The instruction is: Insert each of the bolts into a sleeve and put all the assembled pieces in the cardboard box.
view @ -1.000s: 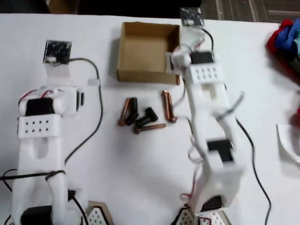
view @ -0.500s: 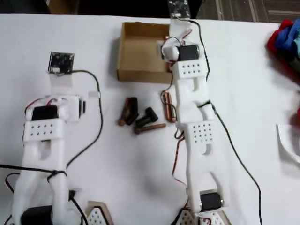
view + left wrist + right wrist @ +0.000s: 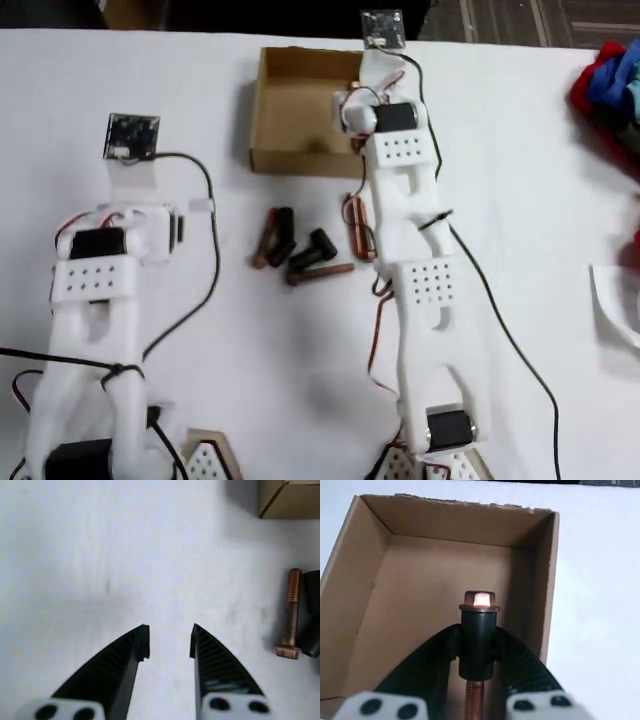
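Your right hand (image 3: 477,642) gripped a smooth black sleeve (image 3: 477,625) with a copper hex-head bolt (image 3: 479,600) through it, over the brown cardboard box (image 3: 460,522). Your left hand (image 3: 169,641) hung open above the white tabletop (image 3: 100,555). Left of your right arm lay four loose black sleeves (image 3: 284,226) and at least three threaded copper bolts (image 3: 320,272).

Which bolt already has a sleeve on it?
The bolt held in the right gripper over the cardboard box: a black sleeve surrounds its shaft. The other bolts lie bare on the table.
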`<state>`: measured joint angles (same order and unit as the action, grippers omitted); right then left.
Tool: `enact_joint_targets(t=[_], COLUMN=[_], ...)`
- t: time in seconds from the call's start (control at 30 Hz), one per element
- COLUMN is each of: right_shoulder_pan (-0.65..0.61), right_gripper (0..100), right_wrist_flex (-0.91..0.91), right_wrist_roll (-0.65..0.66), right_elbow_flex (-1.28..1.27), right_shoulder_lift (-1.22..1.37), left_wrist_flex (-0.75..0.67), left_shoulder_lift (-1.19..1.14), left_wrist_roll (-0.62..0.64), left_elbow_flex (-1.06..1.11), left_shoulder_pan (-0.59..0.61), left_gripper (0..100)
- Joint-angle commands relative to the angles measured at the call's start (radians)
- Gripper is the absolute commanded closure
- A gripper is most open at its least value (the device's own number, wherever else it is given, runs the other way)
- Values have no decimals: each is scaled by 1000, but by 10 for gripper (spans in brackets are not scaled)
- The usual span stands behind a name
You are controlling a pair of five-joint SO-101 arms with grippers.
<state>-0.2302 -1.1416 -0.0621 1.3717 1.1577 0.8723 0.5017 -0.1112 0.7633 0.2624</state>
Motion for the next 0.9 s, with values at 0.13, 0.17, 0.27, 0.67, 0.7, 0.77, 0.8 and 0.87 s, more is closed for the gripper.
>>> enact_joint_targets(t=[0.13, 0.17, 0.27, 0.67, 0.7, 0.77, 0.8, 0.87], right_shoulder_pan=[18, 18, 16, 15, 15, 15, 15, 15], right_gripper=[978, 978, 978, 978, 978, 978, 978, 978], right_wrist_flex=[28, 28, 28, 27, 27, 28, 28, 28], right_wrist_roll=[-9, -9, -9, -9, -9, -9, -9, -8], right_elbow_flex=[6, 6, 6, 15, 15, 17, 15, 8], right_shoulder_lift=[-19, -19, -19, 22, 21, 22, 22, 24], left_wrist_flex=[-14, -14, -15, -8, -8, -8, -8, -8], left_shoulder_lift=[35, 35, 35, 35, 37, 37, 37, 37], left_wrist_roll=[-6, -6, -6, -6, -5, -5, -5, -5], left_elbow_flex=[-2, -2, -2, -2, -2, -2, -2, -2], left_shoulder_pan=[5, 5, 5, 6, 6, 6, 6, 5], left_gripper=[846, 846, 846, 846, 846, 846, 846, 846])
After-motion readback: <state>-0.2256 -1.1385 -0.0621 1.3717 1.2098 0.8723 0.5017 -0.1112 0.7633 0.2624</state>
